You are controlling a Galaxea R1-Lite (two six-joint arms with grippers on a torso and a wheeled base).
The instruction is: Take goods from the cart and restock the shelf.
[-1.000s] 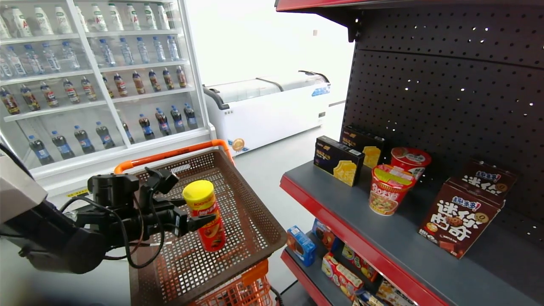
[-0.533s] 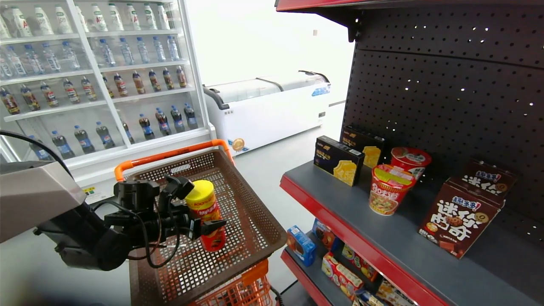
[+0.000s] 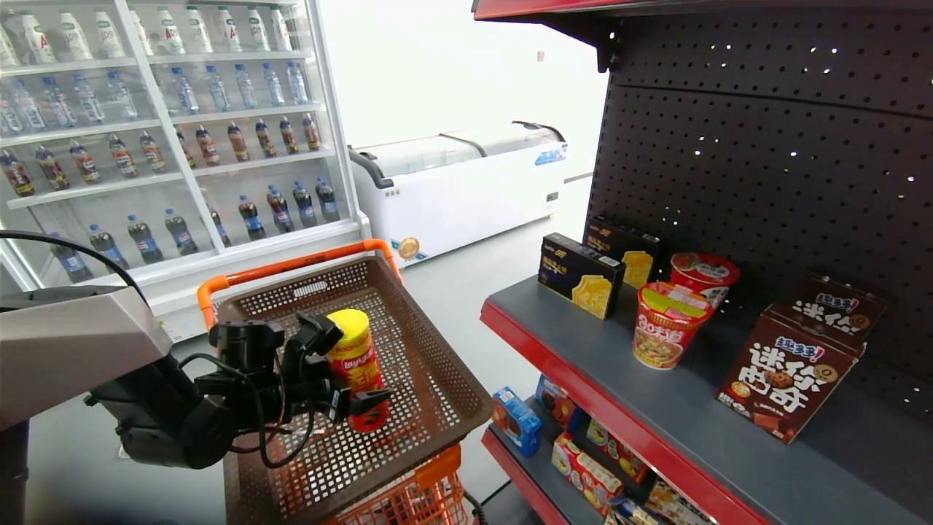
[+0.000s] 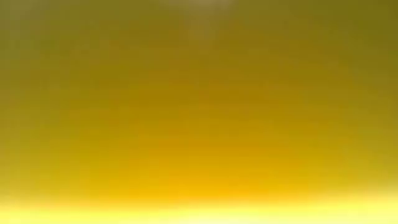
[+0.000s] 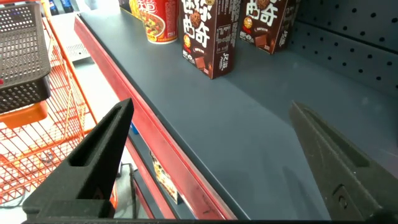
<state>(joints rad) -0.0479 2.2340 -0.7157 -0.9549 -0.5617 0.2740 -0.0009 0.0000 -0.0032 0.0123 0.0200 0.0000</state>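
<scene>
— Where's the chip canister [image 3: 356, 361]?
— Upright in the cart basket [image 3: 437, 357], with the left claw [image 3: 362, 390] at its side. I cannot tell whether it pinches.
— Risk?
— Lifting on a weak hold could tip it, or snag the basket rim. The right claw [image 5: 211, 106] hangs spread over the shelf [image 5: 249, 137].

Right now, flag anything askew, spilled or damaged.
Nothing stands out. The chip can stands upright in the cart basket by the left pincer; the noodle cups and boxes stand upright on the shelf.
</scene>
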